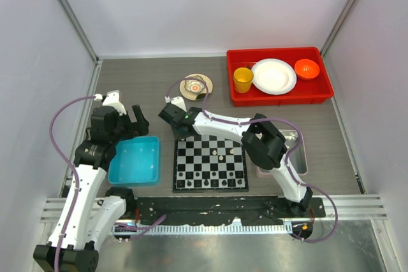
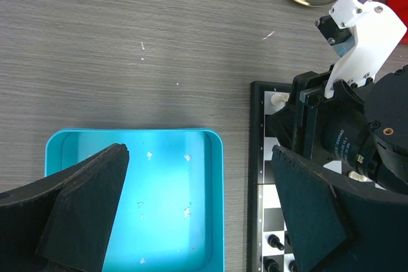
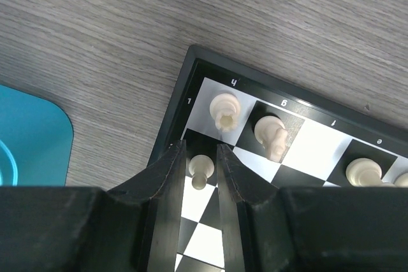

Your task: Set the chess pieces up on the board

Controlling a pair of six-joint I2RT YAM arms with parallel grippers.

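Right gripper (image 3: 201, 157): fingers part open around a white pawn (image 3: 200, 171)
Pawn: over the dark square just beside the corner rook (image 3: 225, 111) of the chessboard (image 3: 183, 90)
Left gripper (image 2: 199, 154): wide apart above the blue bin (image 2: 218, 176)

Left side first: our white left arm stands bent up from its base, wrist tipped down, and the black left end effector (image 1: 131, 124) (image 2: 199, 157) hangs with both fingers spread as wide as they go. On the right, our arm stretches far across, elbow raised, and the black right end effector (image 1: 179, 132) (image 3: 199, 156) is part open around a small cream plastic pawn (image 3: 199, 171).
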